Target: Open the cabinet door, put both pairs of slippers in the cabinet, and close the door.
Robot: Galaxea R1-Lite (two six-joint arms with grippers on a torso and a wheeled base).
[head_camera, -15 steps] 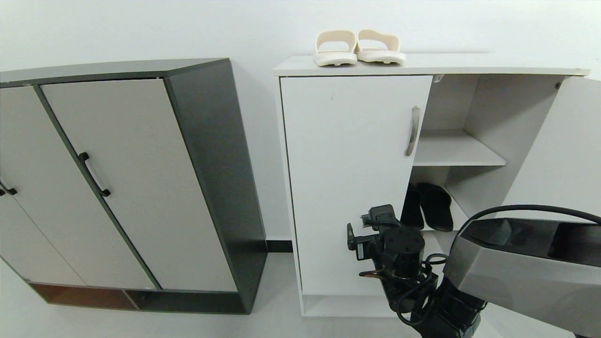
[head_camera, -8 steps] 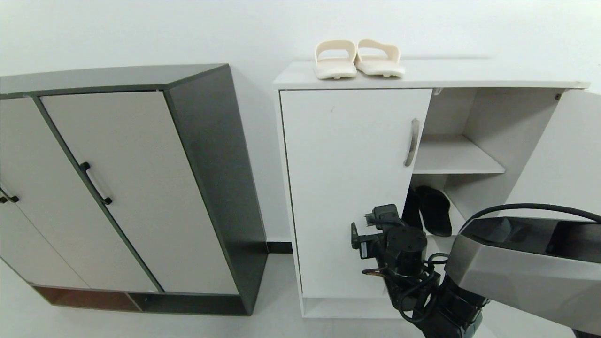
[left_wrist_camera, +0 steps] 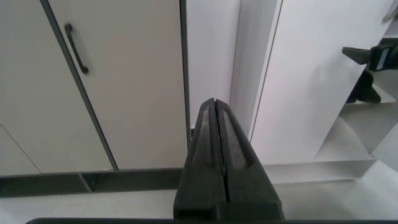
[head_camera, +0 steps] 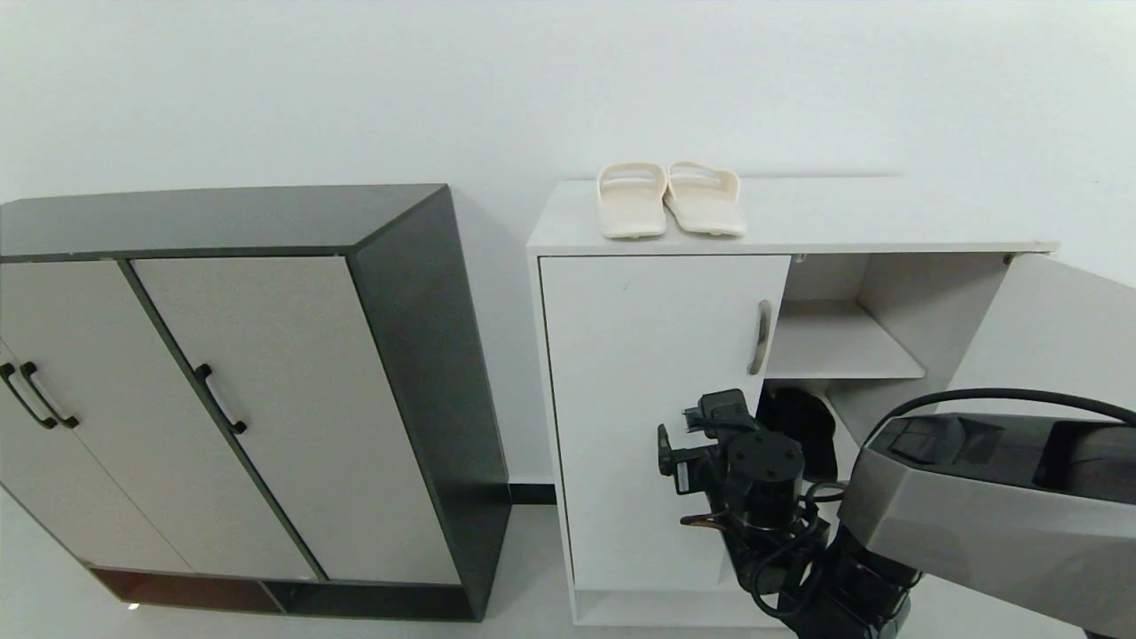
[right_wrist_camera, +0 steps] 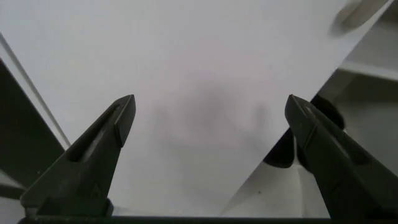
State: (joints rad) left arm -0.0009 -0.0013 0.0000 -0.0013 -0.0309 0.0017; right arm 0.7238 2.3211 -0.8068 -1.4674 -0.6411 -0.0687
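Observation:
A cream pair of slippers [head_camera: 670,197] lies on top of the white cabinet [head_camera: 870,217]. Its right door [head_camera: 1056,337] stands open; its left door [head_camera: 657,399] is closed. A black pair of slippers [head_camera: 803,422] sits on the lower shelf inside, partly hidden behind my right wrist [head_camera: 754,466]. My right gripper [right_wrist_camera: 211,155] is open and empty, close in front of the closed left door [right_wrist_camera: 205,74], with the black slippers [right_wrist_camera: 283,152] at its edge. My left gripper [left_wrist_camera: 215,106] is shut on nothing, low down and facing the gap between the two cabinets.
A dark cabinet [head_camera: 266,382] with pale doors and black handles [head_camera: 219,399] stands to the left of the white one, a narrow gap between them. The upper shelf [head_camera: 843,346] in the white cabinet is bare. A white wall runs behind both.
The whole head picture has shifted downward, so the camera moved, not the cabinets. My right arm keeps about the same place in the picture.

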